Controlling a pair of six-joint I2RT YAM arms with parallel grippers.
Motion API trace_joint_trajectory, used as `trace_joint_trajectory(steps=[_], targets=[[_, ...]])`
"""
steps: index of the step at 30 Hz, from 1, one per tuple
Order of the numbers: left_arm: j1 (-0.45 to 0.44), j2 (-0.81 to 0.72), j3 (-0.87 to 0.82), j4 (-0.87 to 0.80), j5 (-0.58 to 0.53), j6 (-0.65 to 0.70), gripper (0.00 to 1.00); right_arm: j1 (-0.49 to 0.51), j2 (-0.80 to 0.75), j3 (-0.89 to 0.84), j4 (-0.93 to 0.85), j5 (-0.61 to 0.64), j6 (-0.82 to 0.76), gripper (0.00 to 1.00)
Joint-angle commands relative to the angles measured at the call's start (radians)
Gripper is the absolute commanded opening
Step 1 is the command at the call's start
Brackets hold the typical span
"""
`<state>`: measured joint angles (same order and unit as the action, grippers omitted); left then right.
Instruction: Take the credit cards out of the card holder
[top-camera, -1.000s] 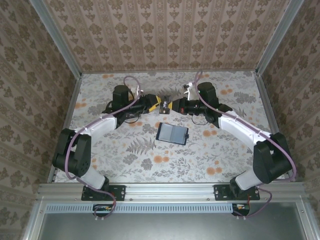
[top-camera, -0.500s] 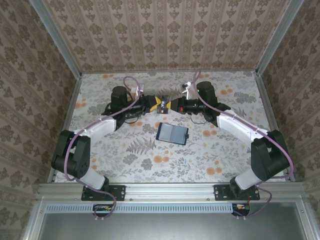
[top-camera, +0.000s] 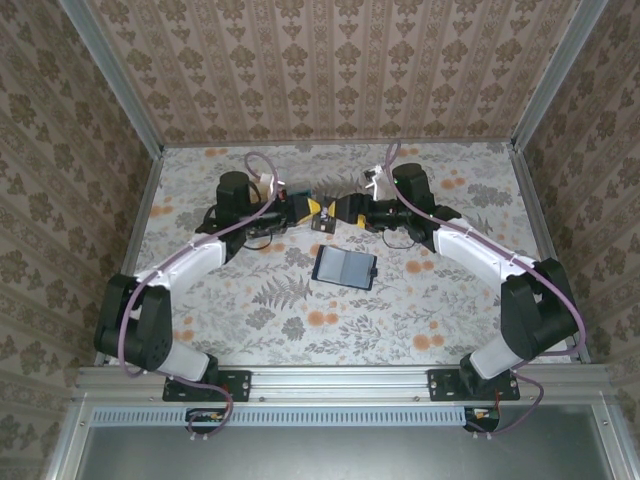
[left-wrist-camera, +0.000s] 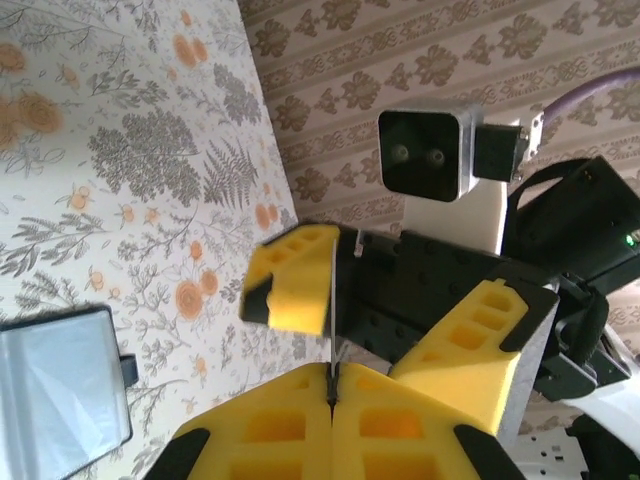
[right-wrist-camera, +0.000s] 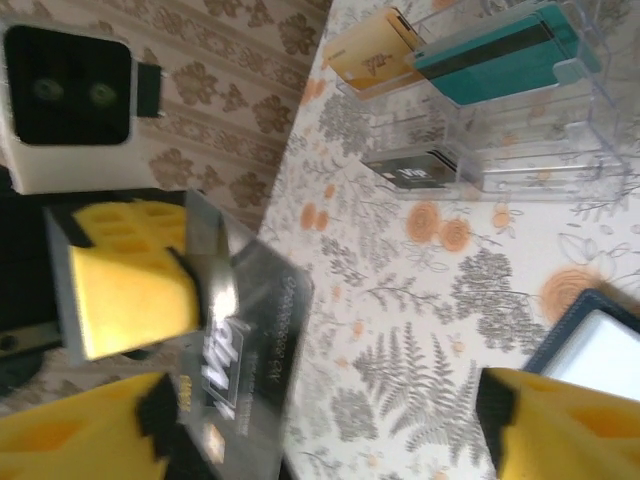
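The arms have drawn together: the left gripper (left-wrist-camera: 330, 385) pinches the glossy black plastic card (right-wrist-camera: 245, 330) and the right gripper (top-camera: 344, 208) gapes wide around it. It looks like a handover, with the navy folding card holder (top-camera: 344, 267) lying open nearby.

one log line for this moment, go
left end effector: shut on black card | right end effector: open, fingers either side of black card | holder: flat on table, untouched

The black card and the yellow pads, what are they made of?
The black card looks like thin hard plastic: glossy, with light glaring off it. The left pincer's yellow pads look like matte foam or rubber, with moulded square hollows.
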<state>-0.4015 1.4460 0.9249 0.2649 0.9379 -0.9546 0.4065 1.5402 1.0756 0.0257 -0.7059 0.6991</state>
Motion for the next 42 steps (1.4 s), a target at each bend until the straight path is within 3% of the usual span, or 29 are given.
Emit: trace_joint_trajectory(steps=[1,5,11,15,19,22,31,42], targets=[[0.013,-0.062,0.104,-0.372,-0.044,0.304,0.00,0.000,-0.038,0.032,-0.096,0.056,-0.062,0.95],[0.017,-0.090,0.197,-0.661,-0.203,0.578,0.00,0.000,-0.088,0.023,-0.149,0.120,-0.096,1.00],[0.020,-0.226,0.117,-0.683,-0.418,0.922,0.00,0.000,-0.143,0.017,-0.230,0.209,-0.134,1.00],[0.020,-0.299,0.076,-0.725,-0.553,1.222,0.00,0.001,-0.203,0.008,-0.263,0.250,-0.153,1.00],[0.018,-0.303,0.068,-0.762,-0.709,1.442,0.00,0.000,-0.224,0.004,-0.290,0.274,-0.168,1.00],[0.016,-0.269,0.049,-0.750,-0.810,1.553,0.00,-0.004,-0.232,0.003,-0.302,0.284,-0.176,1.00],[0.012,-0.129,0.043,-0.669,-0.886,1.788,0.00,-0.039,-0.251,-0.001,-0.320,0.282,-0.187,1.00],[-0.009,0.081,0.111,-0.626,-0.963,1.893,0.00,-0.088,-0.249,-0.016,-0.313,0.253,-0.187,1.00]])
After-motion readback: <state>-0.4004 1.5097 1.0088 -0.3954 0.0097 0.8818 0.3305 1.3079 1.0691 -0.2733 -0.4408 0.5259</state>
